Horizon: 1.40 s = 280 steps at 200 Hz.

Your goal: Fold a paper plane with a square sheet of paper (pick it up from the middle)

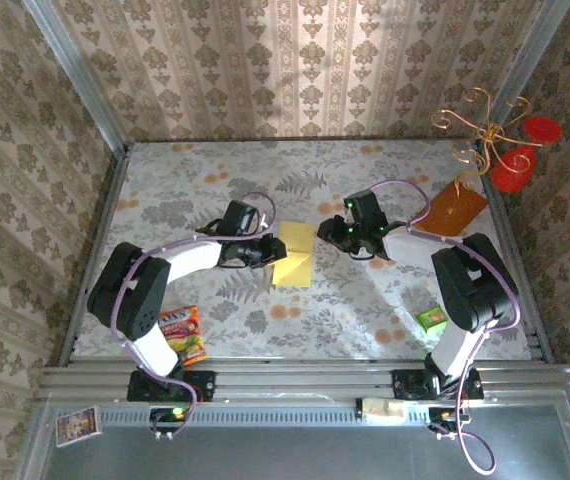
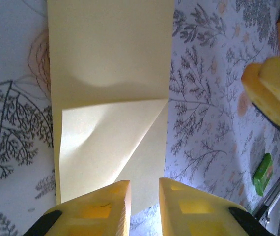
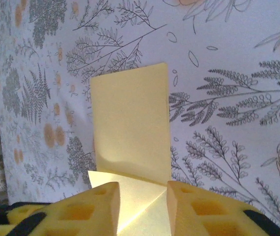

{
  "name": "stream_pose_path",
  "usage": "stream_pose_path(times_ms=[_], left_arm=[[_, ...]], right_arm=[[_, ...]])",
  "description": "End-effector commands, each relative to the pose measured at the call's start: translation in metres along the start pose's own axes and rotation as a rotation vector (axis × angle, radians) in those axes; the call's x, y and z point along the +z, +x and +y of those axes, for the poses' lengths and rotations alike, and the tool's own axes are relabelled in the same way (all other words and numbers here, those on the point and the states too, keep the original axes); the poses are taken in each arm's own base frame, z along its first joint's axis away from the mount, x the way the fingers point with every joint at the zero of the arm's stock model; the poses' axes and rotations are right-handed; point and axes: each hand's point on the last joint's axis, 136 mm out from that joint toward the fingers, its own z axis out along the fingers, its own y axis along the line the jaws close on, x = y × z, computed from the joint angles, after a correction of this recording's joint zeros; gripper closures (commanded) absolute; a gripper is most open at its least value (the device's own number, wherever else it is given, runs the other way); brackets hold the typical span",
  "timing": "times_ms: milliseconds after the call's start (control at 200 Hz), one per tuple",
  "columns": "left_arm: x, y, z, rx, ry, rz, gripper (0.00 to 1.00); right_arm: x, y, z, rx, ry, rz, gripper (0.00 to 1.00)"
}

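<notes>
Two colourful snack packets (image 1: pixel 183 335) lie at the near left edge of the table (image 1: pixel 165 180), beside the left arm's base. Further right, the left gripper (image 1: pixel 273 253) sits low at the left edge of the sheet of paper (image 1: pixel 296 253). Its wrist view shows the yellow fingers (image 2: pixel 100 209) parted by a narrow gap with nothing pinched, and the paper's near edge runs just under their tips. The pale-yellow sheet lies on the patterned cloth mid-table, between both grippers. It is partly folded: a flat rectangular panel, and a flap with a diagonal crease closest to the fingers in each wrist view. At its right side the right gripper (image 1: pixel 331 232) is likewise unclenched, with paper showing in the gap. A small green packet (image 1: pixel 431 319) rests near the right arm, an orange-brown board (image 1: pixel 456 207) lies further back, and a gold wire ornament (image 1: pixel 495 140) with red discs stands at the far right corner
</notes>
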Motion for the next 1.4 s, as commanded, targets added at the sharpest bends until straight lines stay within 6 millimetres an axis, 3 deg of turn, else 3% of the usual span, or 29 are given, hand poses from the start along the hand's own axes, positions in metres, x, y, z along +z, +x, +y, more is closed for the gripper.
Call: stream_pose_path(times_ms=[0,225,440,750,1395], left_arm=[[0.009,-0.009,0.010,-0.020,-0.009,-0.004,0.78],[0.023,-0.018,0.022,-0.057,-0.010,-0.013,0.78],[0.033,-0.005,0.046,-0.154,-0.042,0.010,0.78],[0.037,0.008,0.070,-0.302,-0.080,0.022,0.79],[0.037,0.012,0.073,-0.322,-0.064,0.037,0.81]], right_arm=[[-0.001,0.018,-0.003,0.020,0.007,0.051,0.62],[0.009,0.047,0.005,0.040,-0.009,0.119,0.59],[0.027,0.069,0.004,0.158,0.010,0.196,0.60],[0.040,0.068,0.006,0.193,0.023,0.192,0.64],[0.054,0.057,0.007,0.202,0.029,0.154,0.73]])
